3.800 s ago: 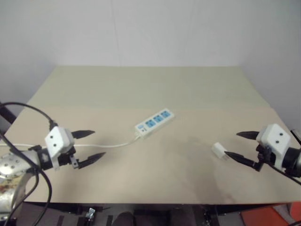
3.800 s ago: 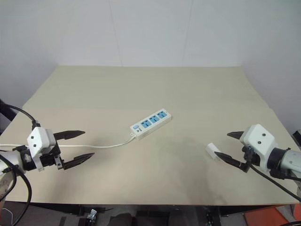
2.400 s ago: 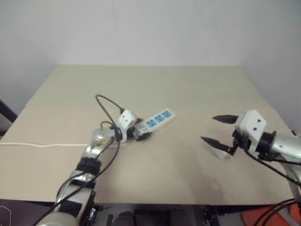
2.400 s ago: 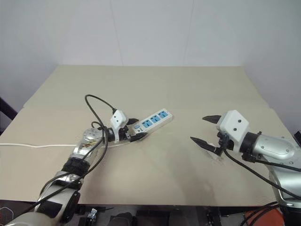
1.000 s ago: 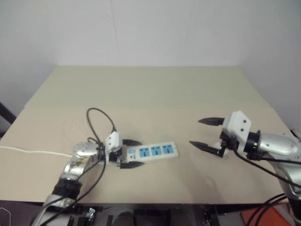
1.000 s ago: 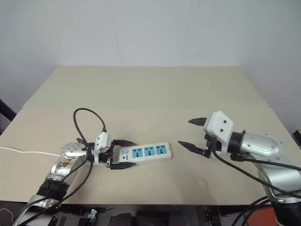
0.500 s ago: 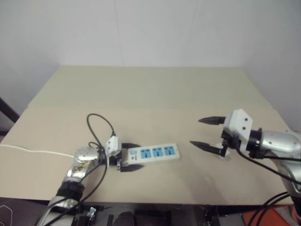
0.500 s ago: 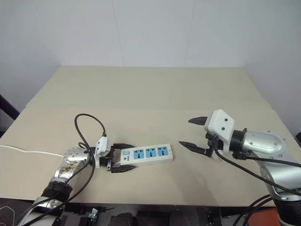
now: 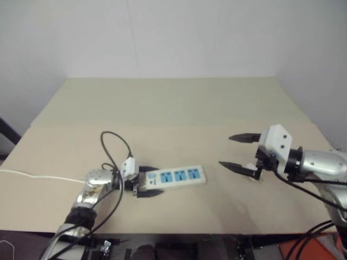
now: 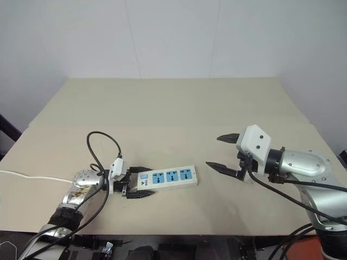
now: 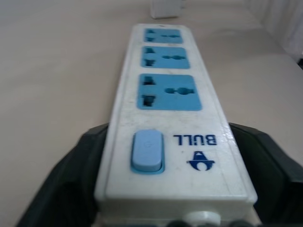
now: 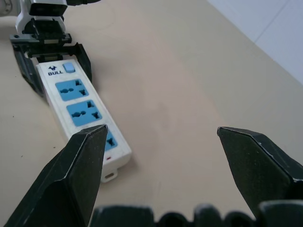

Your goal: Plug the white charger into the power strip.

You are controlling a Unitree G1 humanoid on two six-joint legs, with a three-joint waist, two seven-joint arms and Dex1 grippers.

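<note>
My left claw [image 10: 136,183]: clenched on the power strip's [image 10: 168,176] switch end.
My right claw [image 10: 221,151]: released, at the strip's 3 o'clock.
White charger [image 11: 166,8]: on the table [image 10: 173,108].

Beige table [image 10: 179,108], white walls [image 10: 173,38]

Lab-like: bare beige table [image 10: 179,103], plain white walls [image 10: 173,32].
</note>
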